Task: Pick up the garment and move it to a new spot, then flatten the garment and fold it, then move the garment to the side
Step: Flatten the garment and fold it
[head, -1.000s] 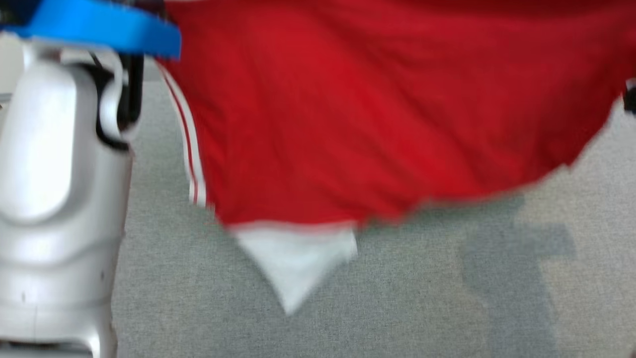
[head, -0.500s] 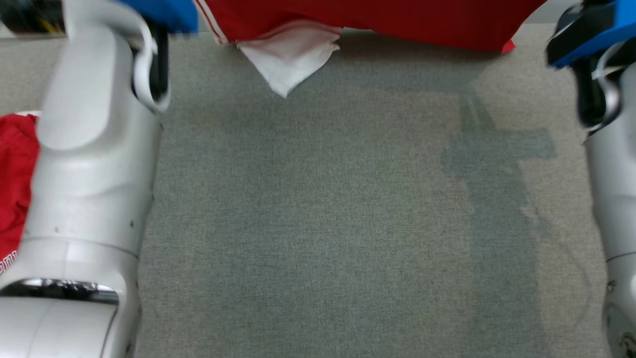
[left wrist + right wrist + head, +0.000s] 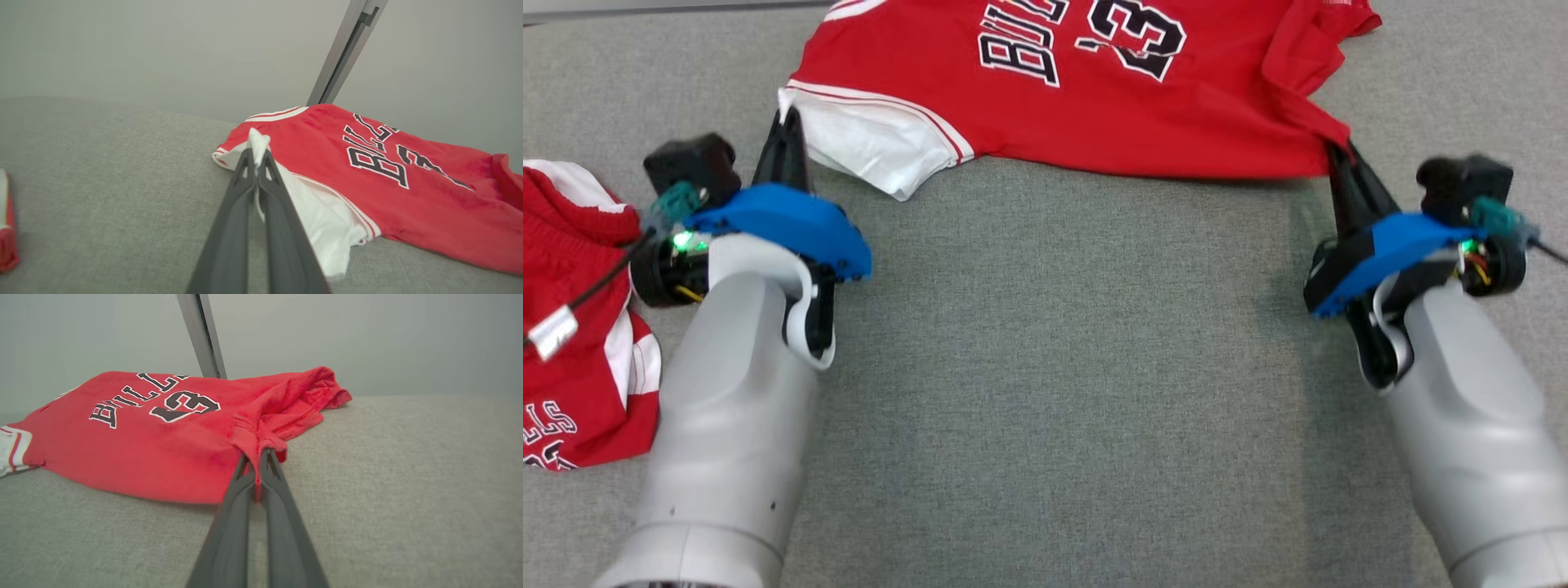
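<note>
The garment [image 3: 1111,98] is a red jersey with black lettering and a white panel, spread across the far part of the grey surface, printed side up. My left gripper [image 3: 786,122] is shut on its white near-left corner; the left wrist view shows that gripper [image 3: 256,154] pinching white cloth of the garment [image 3: 367,171]. Over at the near-right corner my right gripper [image 3: 1335,155] is shut on a bunched red edge, seen close in the right wrist view as the gripper [image 3: 257,455] nipping the garment [image 3: 163,437]. The jersey's right side is rumpled.
Another red and white garment [image 3: 572,327] lies crumpled at the left edge beside my left forearm. A grey metal post [image 3: 343,49] rises behind the jersey against a plain wall. The grey cloth surface [image 3: 1062,392] stretches between my two arms.
The head camera has tilted, shifting the whole picture. The jersey, earlier hanging and swinging in the air, now lies spread on the surface, both grippers low at its near corners.
</note>
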Robot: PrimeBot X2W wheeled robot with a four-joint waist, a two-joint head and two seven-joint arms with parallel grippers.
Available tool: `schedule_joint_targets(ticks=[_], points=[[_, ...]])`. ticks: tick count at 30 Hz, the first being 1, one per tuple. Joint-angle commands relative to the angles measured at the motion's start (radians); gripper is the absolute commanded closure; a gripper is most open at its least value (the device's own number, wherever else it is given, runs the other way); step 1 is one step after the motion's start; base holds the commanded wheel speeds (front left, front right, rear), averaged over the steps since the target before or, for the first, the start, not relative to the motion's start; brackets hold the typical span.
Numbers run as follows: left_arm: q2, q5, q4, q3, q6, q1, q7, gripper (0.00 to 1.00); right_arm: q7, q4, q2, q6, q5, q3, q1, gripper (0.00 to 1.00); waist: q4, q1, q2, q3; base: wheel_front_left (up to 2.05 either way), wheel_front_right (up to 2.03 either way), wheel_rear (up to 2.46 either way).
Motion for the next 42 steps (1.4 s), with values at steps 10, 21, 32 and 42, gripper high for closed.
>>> schedule_joint_targets(ticks=[10, 21, 32, 42], points=[[0.014, 0.065, -0.368, 0.09, -0.027, 0.416, -0.005, 1.0, -0.005, -0.292, 0.003, 0.0, 0.055, -0.029, 0.394, 1.0, 0.012, -0.0001, -0.0002, -0.127, 0.0, 0.0, 0.0], [0.002, 0.066, -0.724, 0.068, 0.006, 0.834, 0.056, 1.0, -0.005, -0.531, 0.027, 0.0, 0.035, -0.106, 0.811, 1.0, 0.028, -0.0001, -0.0002, -0.262, 0.0, 0.0, 0.0], [0.018, 0.052, -1.037, 0.048, 0.048, 0.976, 0.226, 1.0, 0.098, -0.704, 0.064, 0.0, 0.025, -0.157, 0.979, 1.0, 0.015, -0.0001, -0.0002, -0.257, 0.0, 0.0, 0.0], [0.087, 0.065, -0.956, 0.023, 0.004, 0.687, 0.337, 1.0, 0.26, -0.757, 0.077, 0.0, 0.034, -0.173, 0.813, 1.0, -0.021, -0.0001, -0.0002, -0.153, 0.0, 0.0, 0.0]])
